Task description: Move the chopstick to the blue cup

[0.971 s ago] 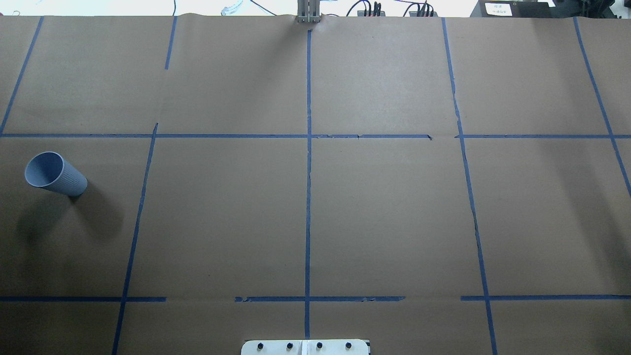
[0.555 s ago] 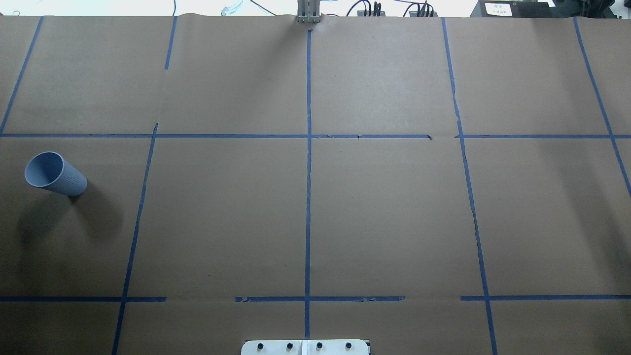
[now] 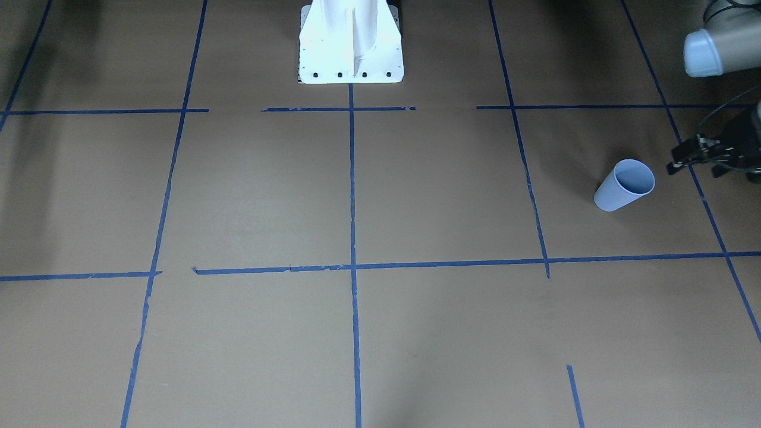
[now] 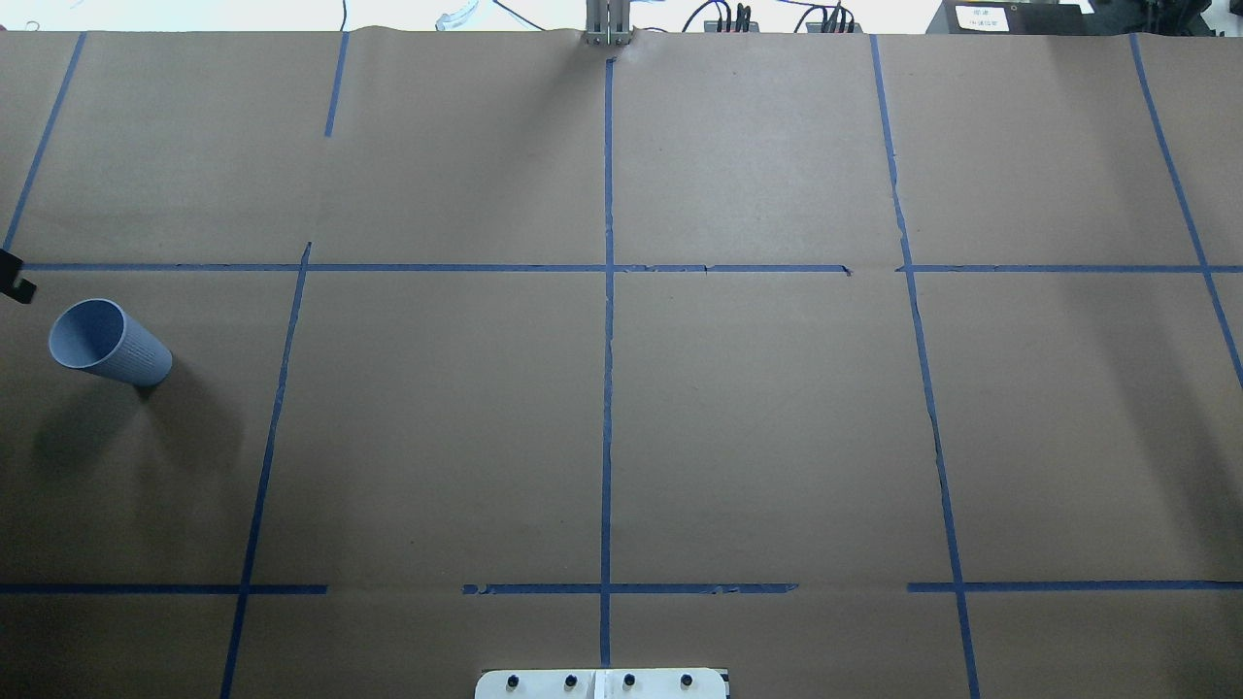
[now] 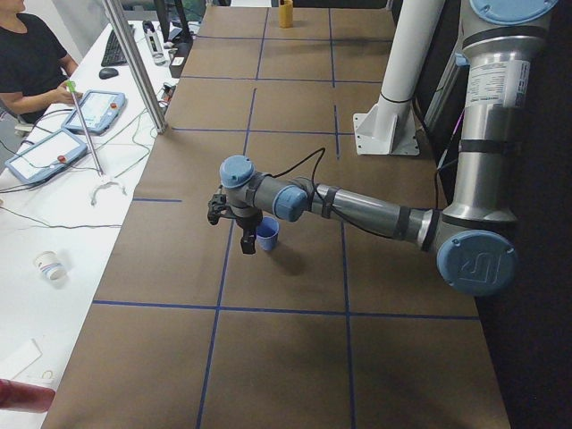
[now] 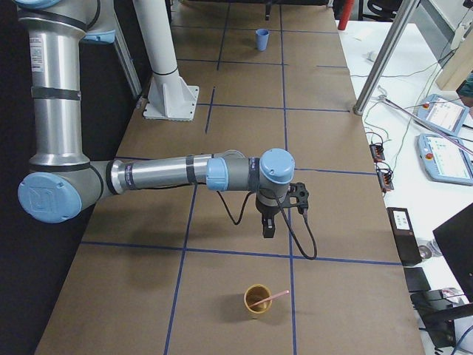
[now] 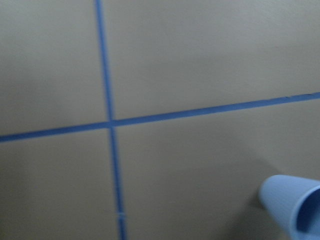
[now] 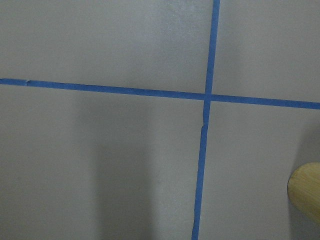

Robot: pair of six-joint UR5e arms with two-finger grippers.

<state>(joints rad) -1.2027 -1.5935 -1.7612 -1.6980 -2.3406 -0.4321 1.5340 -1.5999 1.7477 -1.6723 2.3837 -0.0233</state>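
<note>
One chopstick [image 6: 261, 299] leans in the tan cup [image 6: 251, 309], left claw [image 3: 692, 167] beside blue cup [image 3: 618, 191].

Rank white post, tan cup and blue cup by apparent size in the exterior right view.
white post
tan cup
blue cup
The blue cup stands farther from the camera, so the cups' order is unsure.

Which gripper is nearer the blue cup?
Left. The left gripper hangs just beside the blue cup; the right gripper is far away, near the yellow cup holding the chopstick.
</note>
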